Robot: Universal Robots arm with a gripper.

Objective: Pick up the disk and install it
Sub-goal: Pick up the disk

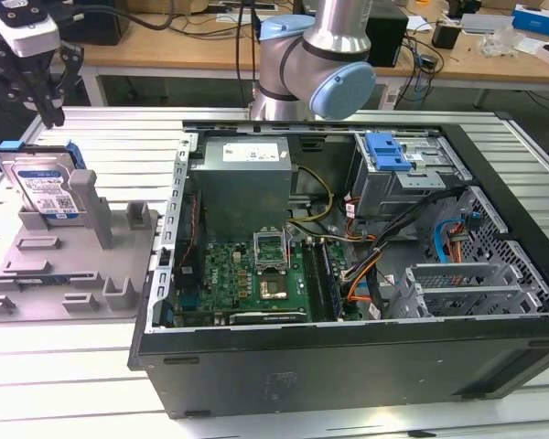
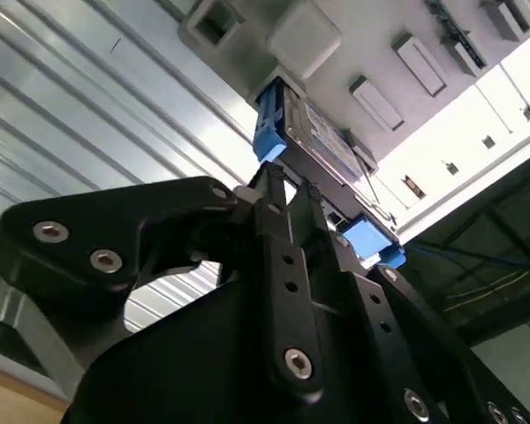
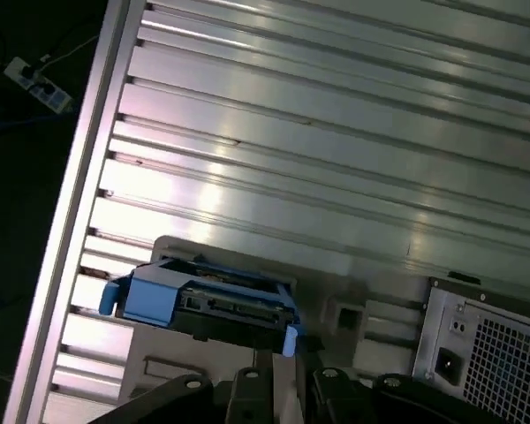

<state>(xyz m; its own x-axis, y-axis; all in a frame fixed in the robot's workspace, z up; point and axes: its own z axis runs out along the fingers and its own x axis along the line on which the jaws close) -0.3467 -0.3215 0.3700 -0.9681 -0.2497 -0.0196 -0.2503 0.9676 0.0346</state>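
The disk, a silver-grey drive with a white-and-blue label in a bright blue rail, stands on edge in a grey holder at the exterior view's left. My gripper hangs a short way above the disk's top edge, apart from it and holding nothing. In the second wrist view the gripper points at the disk, which is seen edge-on with a blue rail end at either side. The first wrist view shows the disk just beyond the gripper.
An open computer case lies at the exterior view's right, with a motherboard, a grey power-supply box and a metal drive cage topped by a blue latch. The ribbed aluminium table extends around the holder. A cluttered desk stands behind.
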